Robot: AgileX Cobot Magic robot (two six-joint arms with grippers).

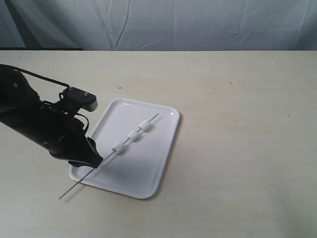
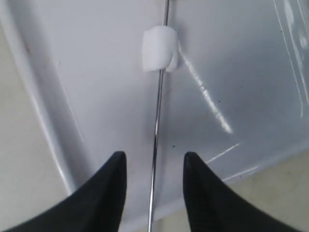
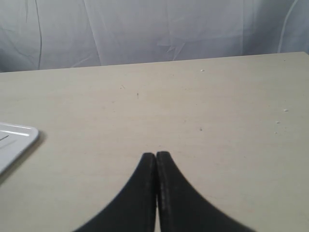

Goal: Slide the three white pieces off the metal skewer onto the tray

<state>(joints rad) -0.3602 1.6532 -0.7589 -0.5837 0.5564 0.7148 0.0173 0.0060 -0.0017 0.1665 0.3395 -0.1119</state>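
The thin metal skewer [image 1: 106, 157] lies slantwise over the white tray [image 1: 163, 141], its near end sticking out past the tray's front-left corner. Three white pieces [image 1: 132, 135] sit threaded on it, spaced along the rod. My left gripper [image 1: 95, 162] is low over the tray's near-left corner, open, with the skewer [image 2: 156, 140] running between its fingers [image 2: 113, 179] without touching either. The nearest white piece [image 2: 158, 48] sits just ahead of them. My right gripper [image 3: 156, 155] is shut on nothing above bare table, out of the exterior view.
The tray rests on a pale beige table [image 1: 247, 124], with a grey cloth backdrop [image 1: 173, 22] behind its far edge. The tray's corner [image 3: 19, 140] shows at the side of the right wrist view.
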